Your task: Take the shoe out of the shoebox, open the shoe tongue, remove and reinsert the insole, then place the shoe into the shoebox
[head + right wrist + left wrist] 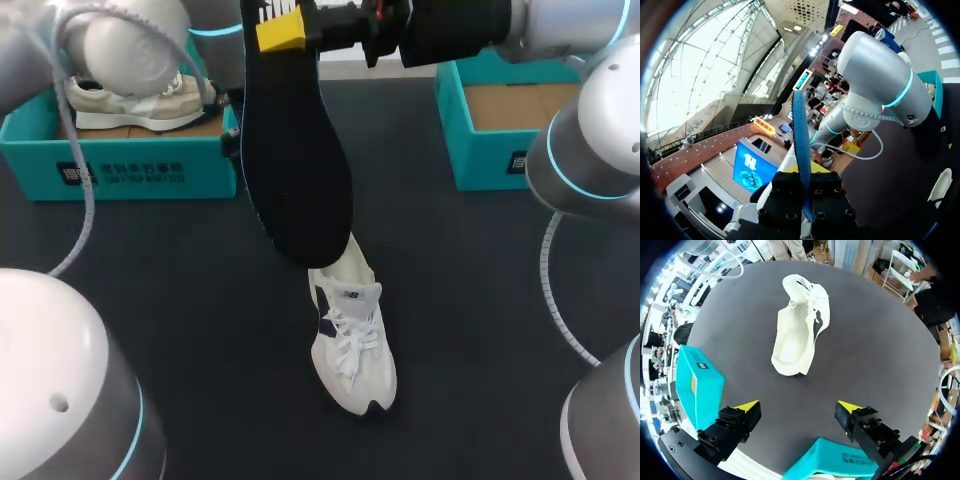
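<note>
Our right jaws pinch the dark insole [295,160] aloft over the white shoe [352,340] lying on the tabletop [180,300], so we should steady the shoe with our wide, empty left jaws and feed the insole's free end in.

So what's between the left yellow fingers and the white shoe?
Just bare dark tabletop, seen in the left wrist view. The open yellow-tipped left fingers hang apart from the white lace-up sneaker.
</note>
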You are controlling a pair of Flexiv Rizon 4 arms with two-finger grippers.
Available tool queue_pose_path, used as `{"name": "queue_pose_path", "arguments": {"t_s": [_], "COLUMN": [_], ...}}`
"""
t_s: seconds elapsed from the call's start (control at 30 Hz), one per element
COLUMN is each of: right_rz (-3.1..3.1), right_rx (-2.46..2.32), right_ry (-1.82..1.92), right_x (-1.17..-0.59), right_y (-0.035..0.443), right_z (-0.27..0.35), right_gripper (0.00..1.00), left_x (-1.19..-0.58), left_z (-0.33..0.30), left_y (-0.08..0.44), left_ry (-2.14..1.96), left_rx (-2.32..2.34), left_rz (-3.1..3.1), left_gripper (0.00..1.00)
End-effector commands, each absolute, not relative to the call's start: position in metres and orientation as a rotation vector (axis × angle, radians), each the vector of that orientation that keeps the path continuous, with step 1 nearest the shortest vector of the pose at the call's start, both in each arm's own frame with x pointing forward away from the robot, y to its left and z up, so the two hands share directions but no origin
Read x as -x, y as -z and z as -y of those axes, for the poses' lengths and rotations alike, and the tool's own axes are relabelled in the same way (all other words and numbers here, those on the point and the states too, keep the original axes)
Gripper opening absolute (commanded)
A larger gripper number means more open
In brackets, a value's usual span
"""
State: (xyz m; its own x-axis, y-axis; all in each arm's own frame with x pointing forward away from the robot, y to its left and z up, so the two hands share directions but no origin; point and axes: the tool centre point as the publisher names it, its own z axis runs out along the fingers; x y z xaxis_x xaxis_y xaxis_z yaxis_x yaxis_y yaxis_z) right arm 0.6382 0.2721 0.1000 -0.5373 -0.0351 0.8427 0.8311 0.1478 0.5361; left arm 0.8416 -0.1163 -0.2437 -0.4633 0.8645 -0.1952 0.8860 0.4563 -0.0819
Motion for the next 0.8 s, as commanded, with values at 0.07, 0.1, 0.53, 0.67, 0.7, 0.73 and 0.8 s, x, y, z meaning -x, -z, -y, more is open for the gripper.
{"name": "queue_pose_path", "arguments": {"t_s": [0.07, 0.1, 0.53, 0.67, 0.7, 0.73, 0.8], "right_rz": [1.688, 1.688, 1.602, 1.615, 1.609, 1.587, 1.547], "right_rx": [0.779, 0.779, 0.86, 0.838, 0.84, 0.841, 0.845], "right_ry": [1.479, 1.479, 1.474, 1.433, 1.434, 1.429, 1.417], "right_x": [-0.638, -0.638, -0.672, -0.676, -0.677, -0.679, -0.681], "right_y": [-0.101, -0.101, -0.096, -0.092, -0.092, -0.091, -0.087], "right_z": [-0.275, -0.275, -0.213, -0.202, -0.2, -0.199, -0.198], "right_gripper": [0.0, 0.0, 0.0, 0.0, 0.0, 0.0, 0.0], "left_x": [-0.837, -0.837, -0.827, -0.828, -0.827, -0.826, -0.824], "left_z": [0.09, 0.088, 0.059, 0.058, 0.059, 0.06, 0.064], "left_y": [0.242, 0.242, 0.23, 0.222, 0.218, 0.214, 0.206], "left_ry": [0.602, 0.614, 0.681, 0.745, 0.756, 0.755, 0.764], "left_rx": [-1.288, -1.275, -1.14, -1.121, -1.118, -1.116, -1.1], "left_rz": [-2.218, -2.2, -2.004, -1.93, -1.912, -1.898, -1.859], "left_gripper": [1.0, 1.0, 1.0, 1.0, 1.0, 1.0, 1.0]}}
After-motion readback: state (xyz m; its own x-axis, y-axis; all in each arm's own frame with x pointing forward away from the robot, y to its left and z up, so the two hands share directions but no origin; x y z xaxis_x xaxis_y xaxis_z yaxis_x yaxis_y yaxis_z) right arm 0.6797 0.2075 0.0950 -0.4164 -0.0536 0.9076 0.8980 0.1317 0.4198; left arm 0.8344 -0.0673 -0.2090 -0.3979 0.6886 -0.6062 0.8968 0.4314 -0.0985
